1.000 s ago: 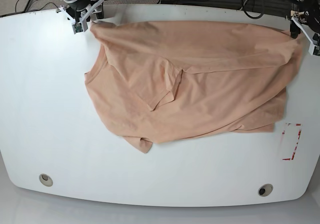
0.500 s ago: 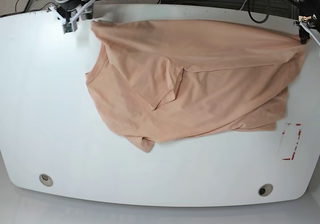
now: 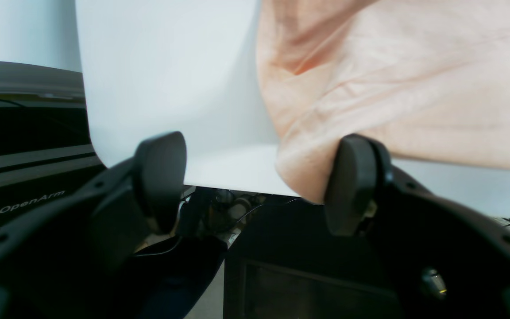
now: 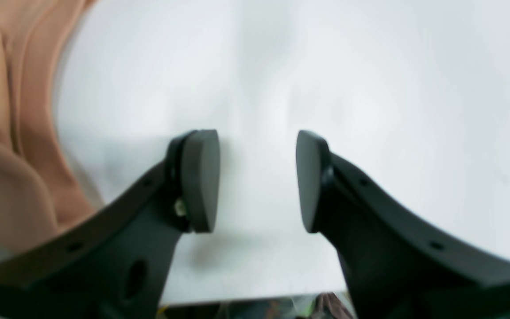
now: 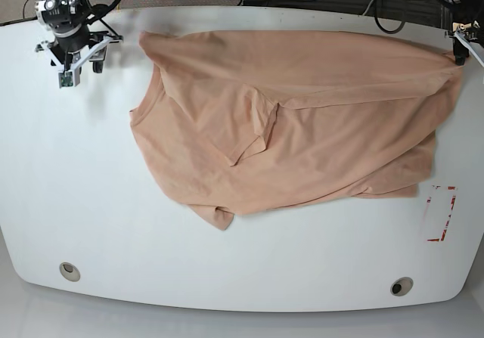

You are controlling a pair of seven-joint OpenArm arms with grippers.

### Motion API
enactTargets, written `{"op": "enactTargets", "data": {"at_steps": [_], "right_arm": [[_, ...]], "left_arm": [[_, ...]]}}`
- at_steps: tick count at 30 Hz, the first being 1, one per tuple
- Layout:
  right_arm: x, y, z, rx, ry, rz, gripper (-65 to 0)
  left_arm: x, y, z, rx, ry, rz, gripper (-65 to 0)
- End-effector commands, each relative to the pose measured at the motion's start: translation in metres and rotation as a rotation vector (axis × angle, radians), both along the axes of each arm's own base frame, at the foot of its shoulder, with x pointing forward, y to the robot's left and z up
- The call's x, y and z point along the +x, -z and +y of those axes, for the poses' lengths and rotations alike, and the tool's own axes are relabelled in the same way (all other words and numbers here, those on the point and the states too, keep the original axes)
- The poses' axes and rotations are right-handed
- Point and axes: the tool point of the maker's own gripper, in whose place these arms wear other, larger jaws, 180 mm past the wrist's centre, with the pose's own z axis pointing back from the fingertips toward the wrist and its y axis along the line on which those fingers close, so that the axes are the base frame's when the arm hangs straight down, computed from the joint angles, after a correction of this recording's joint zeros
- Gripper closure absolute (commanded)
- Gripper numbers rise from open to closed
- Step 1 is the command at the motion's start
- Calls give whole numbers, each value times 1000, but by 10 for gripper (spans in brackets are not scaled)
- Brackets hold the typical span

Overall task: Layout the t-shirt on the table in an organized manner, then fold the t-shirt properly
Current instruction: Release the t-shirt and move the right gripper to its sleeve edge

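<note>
The peach t-shirt [image 5: 302, 119] lies rumpled across the far half of the white table [image 5: 76, 202], one sleeve folded over its middle. In the base view my right gripper [image 5: 78, 64] hovers at the far left, apart from the shirt's left corner. In the right wrist view its jaws [image 4: 257, 177] are open over bare table, with fabric [image 4: 11, 133] off to the left. My left gripper [image 5: 460, 51] is at the far right edge by the shirt's corner. In the left wrist view it [image 3: 257, 181] stands wide open, and the hanging corner [image 3: 303, 173] rests against one pad [image 3: 352, 181], unclamped.
A red tape outline [image 5: 440, 213] marks the table's right side. Two grey grommets [image 5: 69, 271] [image 5: 401, 286] sit near the front edge. Cables [image 5: 378, 9] and dark equipment lie beyond the far edge.
My right gripper has moved left and slightly toward the front, away from the shirt's far left corner. The left gripper and the shirt have hardly shifted.
</note>
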Motion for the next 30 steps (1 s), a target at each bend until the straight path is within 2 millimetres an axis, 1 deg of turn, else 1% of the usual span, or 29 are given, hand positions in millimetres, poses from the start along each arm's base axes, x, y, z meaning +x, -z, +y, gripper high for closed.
{"op": "enactTargets", "data": {"at_steps": [1, 5, 6, 7, 9, 12, 13, 16, 20, 23, 24, 25, 26, 27, 30], "right_arm": [[32, -22, 0, -6, -6, -95, -276], [56, -33, 0, 1, -1, -141, -277], [59, -32, 0, 6, 1, -143, -277], [68, -34, 1, 17, 2, -154, -277], [78, -31, 6, 39, -5, -154, -289], [96, -23, 14, 88, -22, -152, -352], [102, -19, 17, 108, -25, -150, -384], [117, -15, 22, 141, -38, -153, -425], [136, -2, 33, 195, -67, -132, -430], [146, 4, 36, 222, -78, -117, -430], [150, 10, 39, 242, -80, -104, -430], [153, 15, 42, 263, -80, -98, -430], [156, 16, 43, 272, -80, -103, -430], [162, 18, 46, 296, -79, -113, -430], [170, 31, 53, 351, -73, -111, -430]], "left_arm": [[5, -11, 4, 28, 12, -23, -447], [3, -10, 4, 25, 12, -16, -451], [2, -9, 3, 25, 13, -14, -453], [2, -9, 3, 24, 14, -14, -453], [3, -9, 2, 22, 17, -13, -454], [6, -1, -7, 6, 48, 4, -467], [7, 0, -10, 1, 57, 8, -487], [8, 1, -12, -3, 64, 9, -526], [10, 4, -17, -13, 72, 10, -546], [13, 6, -22, -21, 88, 13, -546], [13, 7, -23, -24, 92, 14, -543], [14, 6, -23, -23, 92, 12, -543], [14, 6, -23, -23, 92, 10, -542], [15, 5, -23, -23, 92, 5, -542], [24, 1, -23, -21, 91, -21, -542]]}}
